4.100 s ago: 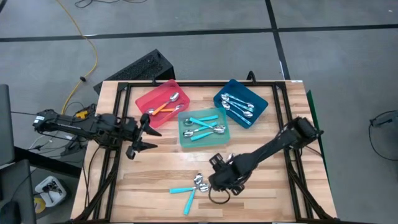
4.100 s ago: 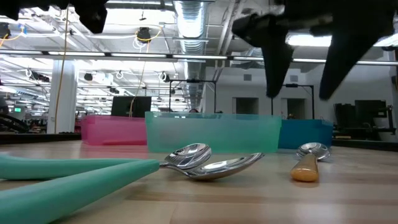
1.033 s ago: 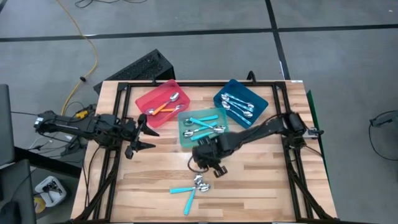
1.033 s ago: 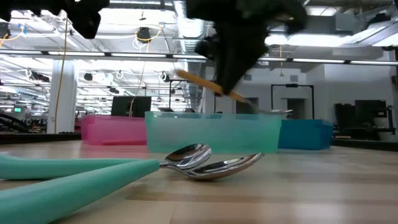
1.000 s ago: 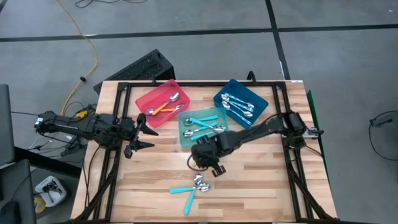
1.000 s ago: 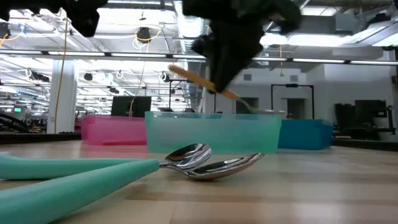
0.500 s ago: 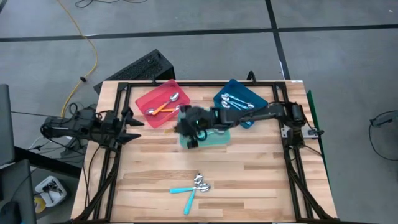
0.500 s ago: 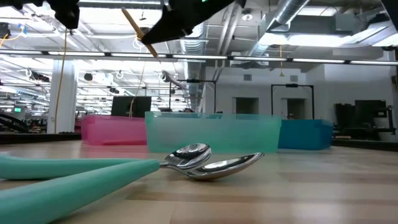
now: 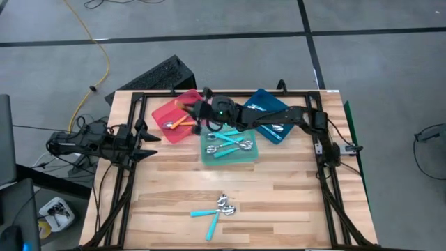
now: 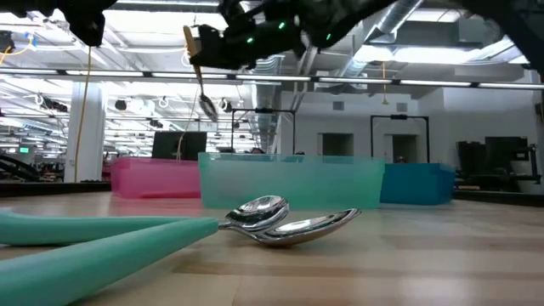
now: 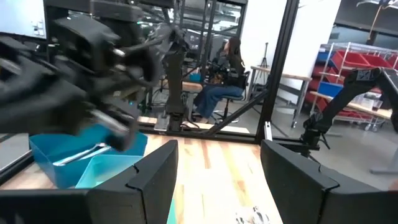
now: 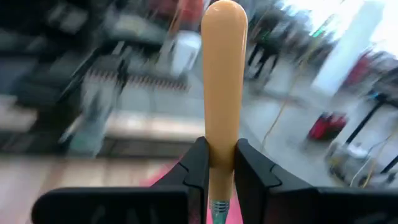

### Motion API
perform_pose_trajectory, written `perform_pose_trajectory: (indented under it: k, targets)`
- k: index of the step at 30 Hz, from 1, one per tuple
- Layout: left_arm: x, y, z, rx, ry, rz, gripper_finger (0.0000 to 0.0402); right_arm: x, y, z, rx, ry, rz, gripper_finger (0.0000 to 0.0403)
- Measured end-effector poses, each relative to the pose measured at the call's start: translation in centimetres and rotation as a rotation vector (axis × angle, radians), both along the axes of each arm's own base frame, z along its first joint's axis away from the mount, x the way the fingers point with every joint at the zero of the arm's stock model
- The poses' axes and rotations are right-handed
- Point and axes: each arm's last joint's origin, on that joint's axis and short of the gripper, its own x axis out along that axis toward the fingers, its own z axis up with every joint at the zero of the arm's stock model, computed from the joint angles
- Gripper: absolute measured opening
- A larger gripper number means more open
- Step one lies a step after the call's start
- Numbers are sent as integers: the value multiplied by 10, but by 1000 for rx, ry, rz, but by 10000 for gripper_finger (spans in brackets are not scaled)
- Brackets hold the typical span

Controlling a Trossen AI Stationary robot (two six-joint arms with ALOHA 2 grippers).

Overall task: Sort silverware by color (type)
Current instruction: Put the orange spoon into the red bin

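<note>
Orange spoon [image 12: 223, 74] — bowl cut off; background blurred.

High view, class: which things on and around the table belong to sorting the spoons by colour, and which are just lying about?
Belong:
orange spoon in the right gripper
two teal spoons loose on the table
red tray
teal tray
blue tray

Lying about:
keyboard
yellow cable
left gripper, waiting at the table's left edge

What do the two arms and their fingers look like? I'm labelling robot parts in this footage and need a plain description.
Both are dark, jointed arms. The right arm shows a small green light near its wrist. The right gripper has black, blocky moulded fingers. The left gripper has broad, flat black fingers with angled edges.
</note>
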Motion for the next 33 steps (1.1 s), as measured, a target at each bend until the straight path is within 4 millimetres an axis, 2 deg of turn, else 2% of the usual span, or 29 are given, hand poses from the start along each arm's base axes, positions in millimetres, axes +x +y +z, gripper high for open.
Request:
perform_pose_trajectory:
  k: [2,4,10,21,24,26,33]
  targets:
    - [0,0,0,6,3,0,214,6,-9,-10,16,-53,-36,73]
    - [0,0,0,11,5,1,214,7,-19,-23,58,-35,-73,73]
    - [0,1,-2,13,17,33,214,30,-40,-55,74,-41,-137,73]
    - [0,1,-2,12,22,46,214,58,-44,-74,0,134,-149,73]
    - [0,1,-2,14,21,52,214,60,-45,-82,-29,256,-161,73]
    - [0,1,-2,20,21,53,214,64,-43,-84,-44,276,-154,73]
    - [0,1,-2,21,21,53,214,61,-41,-90,-76,424,-156,73]
